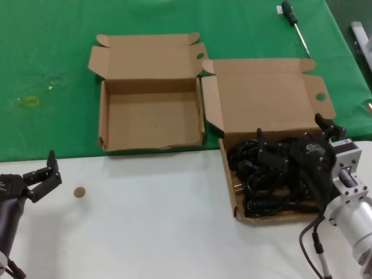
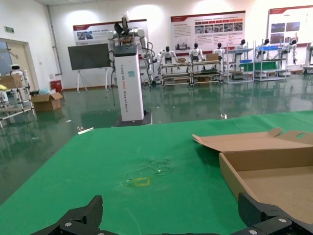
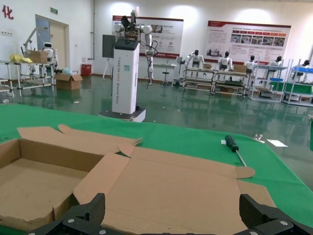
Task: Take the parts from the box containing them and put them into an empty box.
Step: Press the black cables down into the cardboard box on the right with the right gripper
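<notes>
Head view has the right gripper [image 1: 293, 145] down over the tangle of black cables [image 1: 267, 174] in the larger box [image 1: 264, 96], fingers spread wide above the heap — it looks set for a grab, though nothing is pinched yet. The cables fill the tray of that box, which sits at the robot's right, straddling the edge between the green mat [image 1: 52, 58] and the white table [image 1: 151, 215]. Its tall lid lies flung back, so the way in from above is free.

Just beside it, lid ears nearly touching, waits the empty box [image 1: 151, 113] — bare cardboard floor, short lid folded back too, so the carry across should be short.

Over on the left, the left gripper [image 1: 43, 174] hangs above the white table with its fingers apart, well clear of both boxes; it appears to be waiting. A green-handled screwdriver [image 1: 293, 20] lies far back on the mat, out of the action.
</notes>
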You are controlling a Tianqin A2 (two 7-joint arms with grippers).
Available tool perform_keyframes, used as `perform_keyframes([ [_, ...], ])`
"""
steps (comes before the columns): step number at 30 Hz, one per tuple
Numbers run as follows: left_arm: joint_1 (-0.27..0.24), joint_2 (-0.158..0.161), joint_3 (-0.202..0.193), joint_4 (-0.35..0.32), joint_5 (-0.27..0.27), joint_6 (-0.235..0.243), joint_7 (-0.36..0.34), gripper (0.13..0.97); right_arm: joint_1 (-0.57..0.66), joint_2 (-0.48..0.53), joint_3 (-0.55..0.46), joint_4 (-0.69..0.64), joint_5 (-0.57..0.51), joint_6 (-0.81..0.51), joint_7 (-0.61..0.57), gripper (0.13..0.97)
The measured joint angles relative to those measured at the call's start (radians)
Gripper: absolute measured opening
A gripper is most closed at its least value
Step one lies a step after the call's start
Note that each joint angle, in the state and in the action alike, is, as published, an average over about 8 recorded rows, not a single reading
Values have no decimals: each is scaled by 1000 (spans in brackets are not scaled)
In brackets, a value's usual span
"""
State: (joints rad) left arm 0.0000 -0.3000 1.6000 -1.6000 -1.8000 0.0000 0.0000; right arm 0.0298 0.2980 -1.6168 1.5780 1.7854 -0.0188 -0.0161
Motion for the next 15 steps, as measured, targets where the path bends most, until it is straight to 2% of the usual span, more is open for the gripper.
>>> perform_keyframes([
  [15,0,0,0,0,0,0,0,963,0,0,0,0,0,0,0,966],
])
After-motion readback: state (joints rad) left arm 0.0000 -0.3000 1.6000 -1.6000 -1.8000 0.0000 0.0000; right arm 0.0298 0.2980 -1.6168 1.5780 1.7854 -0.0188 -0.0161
